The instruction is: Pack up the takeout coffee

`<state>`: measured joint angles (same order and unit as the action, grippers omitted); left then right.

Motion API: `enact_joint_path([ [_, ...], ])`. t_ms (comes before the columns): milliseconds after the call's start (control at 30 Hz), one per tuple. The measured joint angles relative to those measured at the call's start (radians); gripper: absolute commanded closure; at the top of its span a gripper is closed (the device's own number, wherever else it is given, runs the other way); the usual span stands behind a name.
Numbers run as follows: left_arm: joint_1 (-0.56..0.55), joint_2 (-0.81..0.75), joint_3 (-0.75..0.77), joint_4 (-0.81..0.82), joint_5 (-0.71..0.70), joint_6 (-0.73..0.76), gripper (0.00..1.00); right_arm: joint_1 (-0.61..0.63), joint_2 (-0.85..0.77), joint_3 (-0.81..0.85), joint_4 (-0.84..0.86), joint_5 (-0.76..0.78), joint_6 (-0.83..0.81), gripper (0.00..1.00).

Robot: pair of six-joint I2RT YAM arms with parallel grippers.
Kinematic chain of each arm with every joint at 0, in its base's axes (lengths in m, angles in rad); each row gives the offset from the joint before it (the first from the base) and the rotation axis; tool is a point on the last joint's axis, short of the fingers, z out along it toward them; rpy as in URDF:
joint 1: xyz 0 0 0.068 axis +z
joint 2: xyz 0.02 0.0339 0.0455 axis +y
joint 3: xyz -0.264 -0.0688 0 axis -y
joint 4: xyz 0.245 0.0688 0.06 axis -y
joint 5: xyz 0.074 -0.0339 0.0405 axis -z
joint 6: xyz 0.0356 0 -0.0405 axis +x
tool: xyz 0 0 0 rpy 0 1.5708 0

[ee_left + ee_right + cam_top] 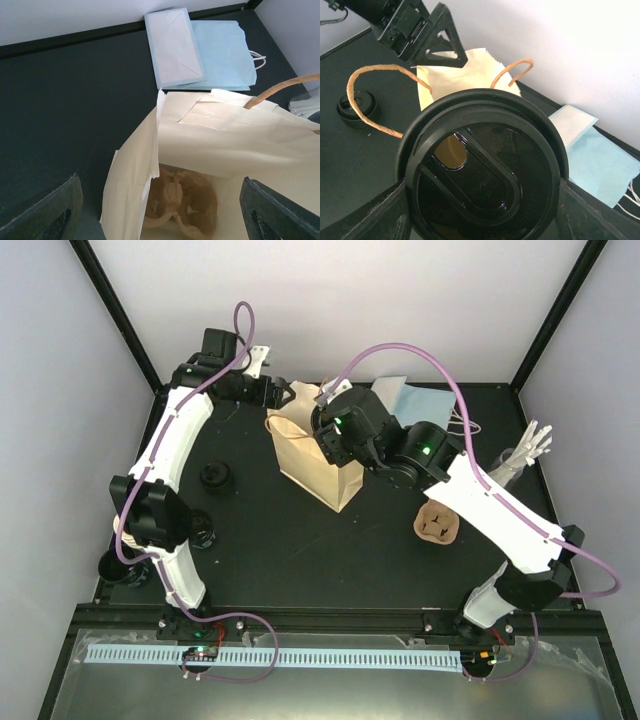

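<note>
Between the fingers of my right gripper [485,215], clamped on both sides, the takeout coffee [485,165] fills the right wrist view, its black lid just above the mouth of the tan paper bag [465,75]. My left gripper [165,215] hangs spread wide over that mouth. Only its camera shows the pulp carrier [180,202] inside, with a blue bag [225,55] beyond.

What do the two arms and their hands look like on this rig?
The left arm and right arm have white shells over black joints, with a lilac cable looping along each. Small green lights glow on the right arm's joints. The left hand and right hand are black, with dark, wedge-shaped fingers. No markings are legible.
</note>
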<state>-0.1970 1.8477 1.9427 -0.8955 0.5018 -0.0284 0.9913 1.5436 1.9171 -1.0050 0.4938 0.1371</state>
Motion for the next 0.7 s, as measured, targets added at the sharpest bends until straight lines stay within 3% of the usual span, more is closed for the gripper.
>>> enact_joint_path([
  [367, -0.026, 0.029, 0.022, -0.070, -0.067, 0.056, 0.20, -0.001, 0.066, 0.019, -0.094, -0.072, 0.037, 0.35],
  [700, -0.087, 0.029, 0.032, -0.104, -0.163, 0.103, 0.33, -0.001, 0.066, 0.023, -0.184, -0.164, 0.048, 0.38],
])
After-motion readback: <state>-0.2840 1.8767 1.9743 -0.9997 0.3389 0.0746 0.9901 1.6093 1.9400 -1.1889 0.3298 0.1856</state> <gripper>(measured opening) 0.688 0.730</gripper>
